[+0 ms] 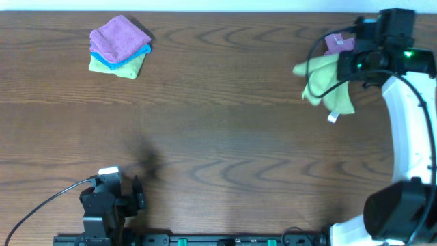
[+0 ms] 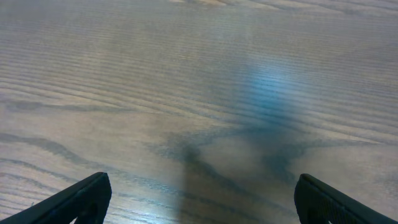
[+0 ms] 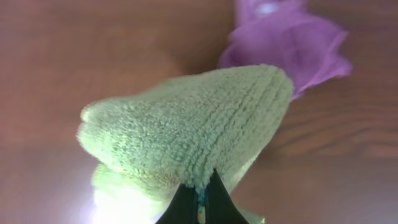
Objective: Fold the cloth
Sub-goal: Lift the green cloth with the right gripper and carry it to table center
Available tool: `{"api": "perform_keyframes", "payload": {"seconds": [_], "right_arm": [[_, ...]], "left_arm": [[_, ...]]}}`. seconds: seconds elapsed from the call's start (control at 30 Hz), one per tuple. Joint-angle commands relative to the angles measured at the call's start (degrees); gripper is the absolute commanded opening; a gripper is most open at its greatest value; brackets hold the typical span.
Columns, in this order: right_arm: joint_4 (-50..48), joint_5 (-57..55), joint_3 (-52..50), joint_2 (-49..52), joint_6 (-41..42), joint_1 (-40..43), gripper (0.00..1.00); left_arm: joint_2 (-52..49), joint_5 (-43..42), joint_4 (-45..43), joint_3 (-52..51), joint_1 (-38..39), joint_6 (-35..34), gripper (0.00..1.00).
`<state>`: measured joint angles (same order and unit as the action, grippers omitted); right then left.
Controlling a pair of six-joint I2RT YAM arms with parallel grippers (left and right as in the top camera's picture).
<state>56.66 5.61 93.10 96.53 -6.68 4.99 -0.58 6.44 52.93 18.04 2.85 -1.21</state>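
At the table's far right, right gripper (image 1: 351, 65) is clamped on the lime-green cloth (image 1: 326, 83). The cloth is bunched and trails left of the jaws toward table centre, with a purple cloth (image 1: 338, 44) just beside it. Left gripper (image 2: 203, 183) is spread wide, empty, well apart, so the right arm is nearer.

Lime-green cloth (image 3: 186, 134) bunched at centre, pinched by right gripper (image 3: 199, 196) at six o'clock, purple cloth (image 3: 289, 43) at one o'clock, brown table (image 3: 74, 56) beneath.

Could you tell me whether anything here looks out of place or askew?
The lime-green cloth is bunched up at the table's right end, pinched by the right gripper, beside a loose purple cloth. The stack of folded cloths looks tidy.
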Motion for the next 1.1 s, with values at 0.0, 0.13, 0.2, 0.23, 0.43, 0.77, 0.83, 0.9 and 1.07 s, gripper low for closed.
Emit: {"api": "perform_keyframes", "payload": {"seconds": [0.0,0.13,0.2,0.23,0.43,0.77,0.83,0.9,1.07], "right_arm": [[3.7,4.4,0.4,-4.8,-2.2,-4.7,0.01],[11.2,6.7,0.4,-8.1,-2.2,-13.1,0.01],[15.0,8.7,0.3,-9.0,-2.1,-18.9,0.02],[16.6,10.1,0.3,-9.4,-1.8,-21.7,0.02],[16.2,13.5,-3.1,-9.6,4.3,-39.5,0.01],[-26.1,-5.2,-17.8,-2.8,10.0,-39.1,0.71],[-28.6,-6.3,-16.7,-3.0,10.1,-37.5,0.99],[-25.7,-6.7,-15.2,-3.2,10.0,-36.6,0.99],[-15.5,-5.8,-15.1,-2.8,10.0,-34.5,0.99]], "left_arm": [[0.4,1.5,3.0,-1.0,0.2,1.0,0.95],[0.4,1.5,3.0,-1.0,0.2,1.0,0.95],[0.4,1.5,3.0,-1.0,0.2,1.0,0.96],[0.4,1.5,3.0,-1.0,0.2,1.0,0.95],[0.4,1.5,3.0,-1.0,0.2,1.0,0.95],[0.4,1.5,3.0,-1.0,0.2,1.0,0.95],[0.4,1.5,3.0,-1.0,0.2,1.0,0.95],[0.4,1.5,3.0,-1.0,0.2,1.0,0.95],[0.4,1.5,3.0,-1.0,0.2,1.0,0.95]]}}
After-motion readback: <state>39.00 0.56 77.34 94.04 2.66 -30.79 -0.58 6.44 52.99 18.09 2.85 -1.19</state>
